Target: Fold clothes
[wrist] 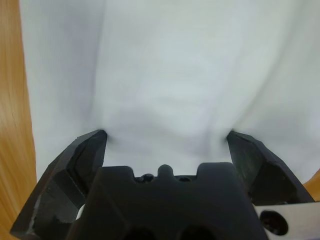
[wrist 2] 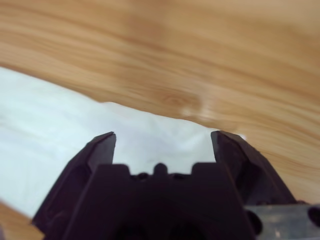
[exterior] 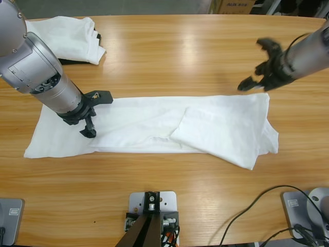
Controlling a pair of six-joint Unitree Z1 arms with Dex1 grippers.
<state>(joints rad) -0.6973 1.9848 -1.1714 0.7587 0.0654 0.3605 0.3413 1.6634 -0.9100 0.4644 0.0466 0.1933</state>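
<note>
The white T-shirt [exterior: 169, 126] lies flat across the middle of the table, folded lengthwise into a long band, with a sleeve flap doubled over on its right part. My left gripper [exterior: 97, 113] stands open over the band's left part; in the left wrist view [wrist: 167, 137] its jaws press down on white cloth [wrist: 165, 75], which bunches slightly between them. My right gripper [exterior: 259, 64] hovers open just above the shirt's upper right corner, clear of the fabric. In the right wrist view [wrist 2: 162, 142] the jaws frame the white hem [wrist 2: 75, 135] and bare wood beyond.
Another white garment [exterior: 69, 36] lies folded on a black one [exterior: 69, 62] at the table's far left corner. A black cable [exterior: 257, 206] loops over the near right edge. A cardboard box [exterior: 234, 6] stands beyond the far edge.
</note>
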